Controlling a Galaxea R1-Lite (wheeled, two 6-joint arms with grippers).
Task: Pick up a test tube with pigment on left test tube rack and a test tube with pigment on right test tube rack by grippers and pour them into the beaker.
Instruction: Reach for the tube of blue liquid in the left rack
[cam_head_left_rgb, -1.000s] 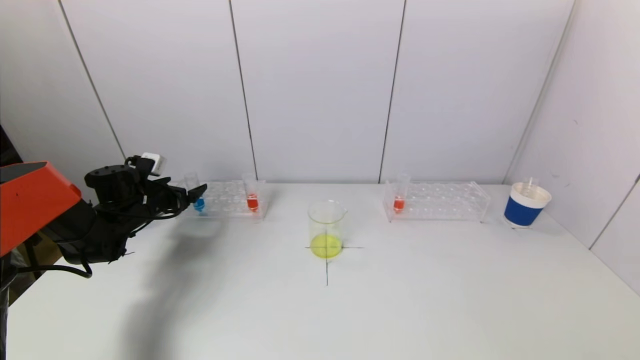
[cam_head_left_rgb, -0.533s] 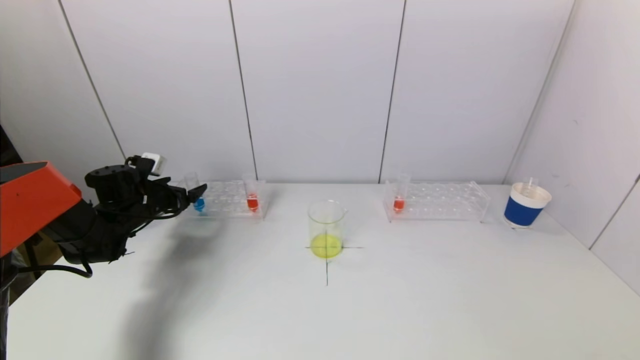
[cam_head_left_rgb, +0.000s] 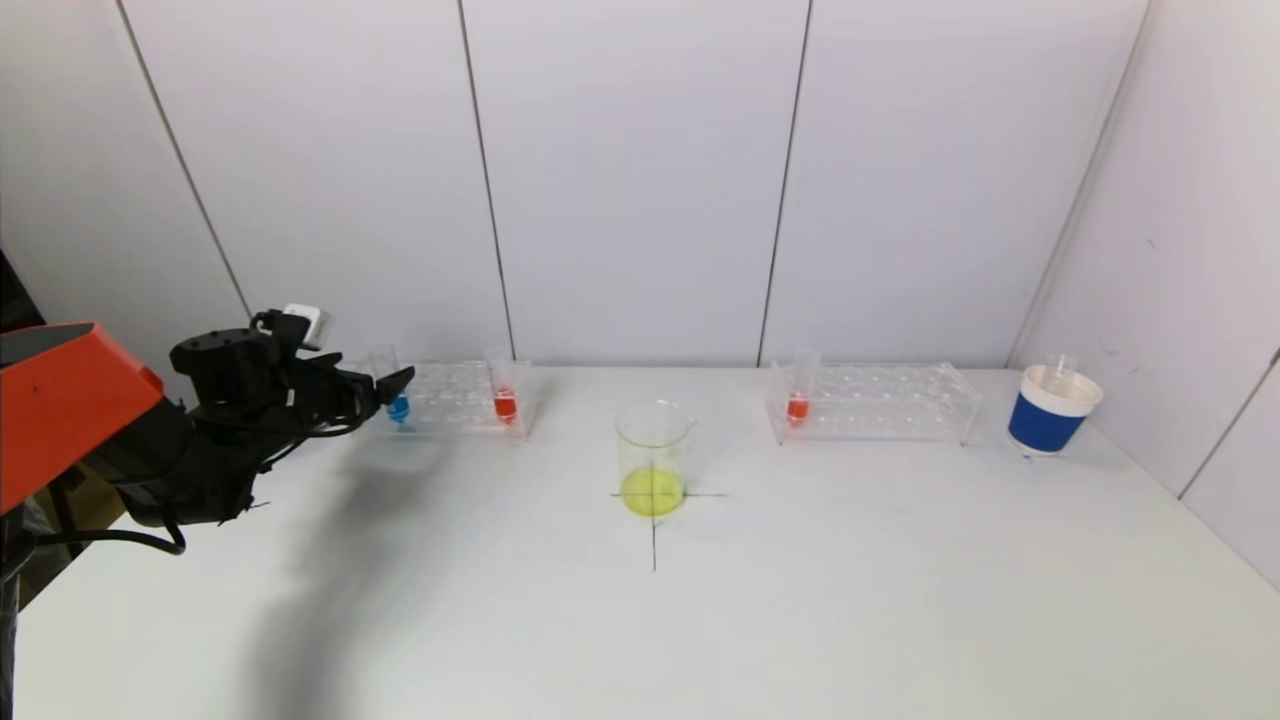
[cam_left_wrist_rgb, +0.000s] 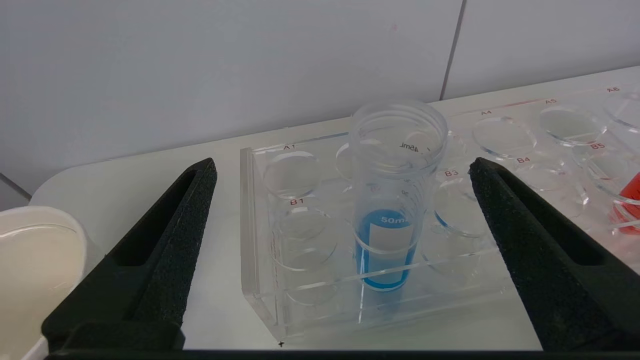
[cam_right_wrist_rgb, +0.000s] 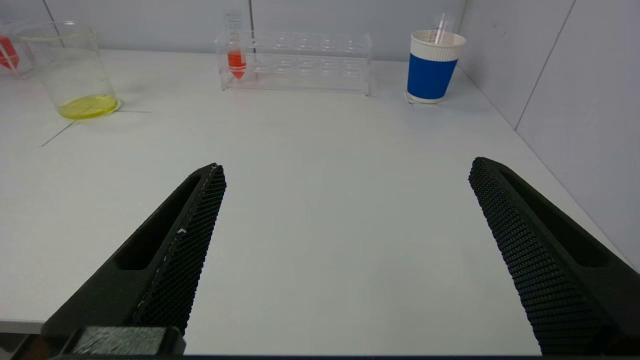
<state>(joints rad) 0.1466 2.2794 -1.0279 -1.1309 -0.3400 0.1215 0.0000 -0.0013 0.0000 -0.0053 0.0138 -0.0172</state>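
Left wrist view: blue test tube (cam_left_wrist_rgb: 387, 240) centred ahead of wide-open, empty left gripper (cam_left_wrist_rgb: 342, 172). No change since a second ago. Ready to advance and grasp.

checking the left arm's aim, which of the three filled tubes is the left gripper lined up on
The blue tube, at the outer end of the left rack. It stands between the open left gripper fingers, untouched. The other two tubes hold red.

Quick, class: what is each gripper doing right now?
Left gripper: open, holding nothing, jaws either side of the blue test tube.
Right gripper: open, holding nothing, over the table.
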